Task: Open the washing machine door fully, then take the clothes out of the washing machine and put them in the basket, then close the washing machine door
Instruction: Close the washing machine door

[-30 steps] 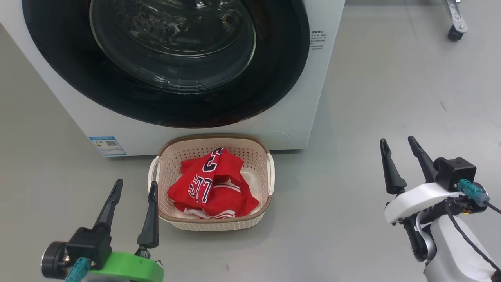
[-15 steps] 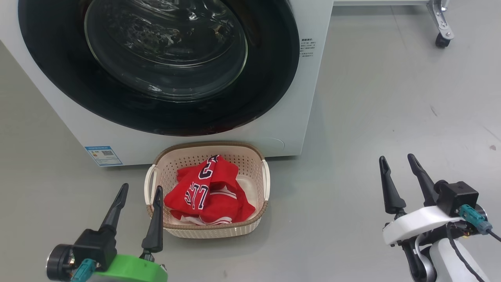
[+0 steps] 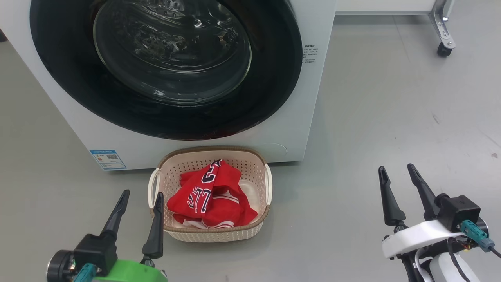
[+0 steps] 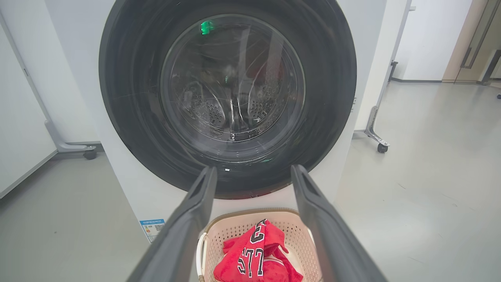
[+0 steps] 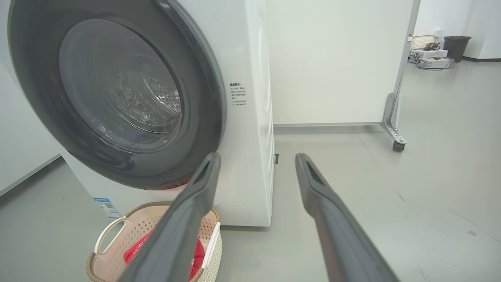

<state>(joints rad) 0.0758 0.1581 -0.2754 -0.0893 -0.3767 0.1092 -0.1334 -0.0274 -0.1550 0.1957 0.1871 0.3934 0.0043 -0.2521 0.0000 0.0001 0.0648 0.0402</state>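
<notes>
We see the large round glossy black door (image 3: 270, 78) lying flush against the big white front-loading washing machine (image 3: 289, 129). The red jerseys with navy numbers (image 3: 211, 196) sit heaped in the small cream perforated basket (image 3: 213, 150) just in front of it. We judge this the last step, or done. Left gripper (image 3: 142, 194) and right gripper (image 3: 395, 168) hover low, fingers spread, holding nothing. Next, if anything, a press to latch. Glare hides the drum's depths, and we cannot identify a red glint under the door's rim.
</notes>
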